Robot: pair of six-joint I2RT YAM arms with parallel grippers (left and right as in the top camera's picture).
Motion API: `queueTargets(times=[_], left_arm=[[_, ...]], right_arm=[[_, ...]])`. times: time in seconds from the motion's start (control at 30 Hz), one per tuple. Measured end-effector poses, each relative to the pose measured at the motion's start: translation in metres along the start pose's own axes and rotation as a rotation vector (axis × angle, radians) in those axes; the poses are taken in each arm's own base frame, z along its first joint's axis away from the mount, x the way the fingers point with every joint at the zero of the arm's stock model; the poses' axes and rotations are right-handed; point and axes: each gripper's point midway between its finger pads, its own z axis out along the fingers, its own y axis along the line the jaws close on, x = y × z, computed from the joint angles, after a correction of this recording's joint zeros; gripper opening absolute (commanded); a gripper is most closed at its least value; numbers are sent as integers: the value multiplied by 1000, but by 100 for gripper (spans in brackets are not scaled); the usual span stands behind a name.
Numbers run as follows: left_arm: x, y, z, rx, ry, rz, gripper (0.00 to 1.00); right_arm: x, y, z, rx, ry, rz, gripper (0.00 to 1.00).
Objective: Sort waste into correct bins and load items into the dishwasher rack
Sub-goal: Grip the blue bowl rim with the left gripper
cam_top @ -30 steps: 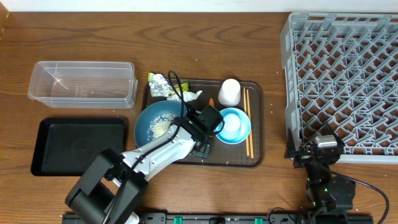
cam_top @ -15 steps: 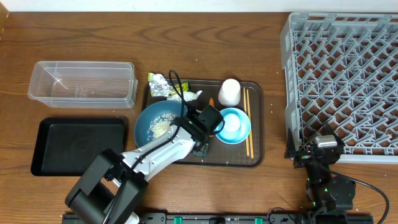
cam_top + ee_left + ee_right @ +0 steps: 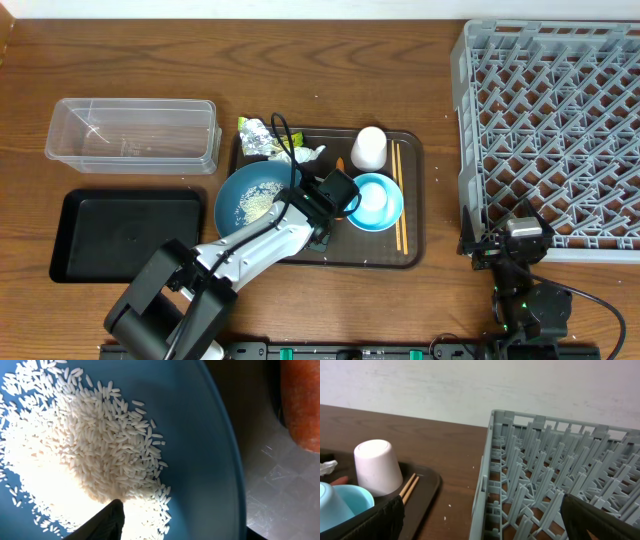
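Observation:
The large dark-blue bowl [image 3: 250,195] holds white rice grains [image 3: 90,455] and sits on the left of the brown serving tray [image 3: 410,252]. My left gripper [image 3: 313,228] is open and straddles the bowl's right rim [image 3: 235,475], with one finger inside over the rice. The orange carrot [image 3: 302,405] lies to the right of the bowl; the white tissue [image 3: 305,154] and crumpled wrapper [image 3: 255,138] lie behind the bowl. The light-blue bowl [image 3: 375,200], white cup [image 3: 369,147] and chopsticks [image 3: 400,195] are on the tray's right. My right gripper [image 3: 485,527] is open and empty by the grey rack [image 3: 550,120].
The clear tub [image 3: 132,135] stands at the back left, with the shallow black tray [image 3: 125,235] in front of it. The rack's front left corner [image 3: 492,475] is close to my right gripper. Bare wood lies between the serving tray and the rack.
The dark-blue bowl has shifted slightly to the left. Both arms look otherwise still.

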Motion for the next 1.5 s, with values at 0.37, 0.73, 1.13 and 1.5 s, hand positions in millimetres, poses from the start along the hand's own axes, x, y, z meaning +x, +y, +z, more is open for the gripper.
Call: queueTargets(times=[0.37,0.73,1.13,1.5], left_arm=[[1,-1,-2,1,8,6,41],[0,-2,-3,2,6,-10,32],[-8,3,-32,37,-69,-34,28],[-10,6,-46,54,-102,-47,25]], right_arm=[[0,0,0,0,0,0,99],[0,0,0,0,0,0,99],[0,0,0,0,0,0,99],[0,0,0,0,0,0,99]])
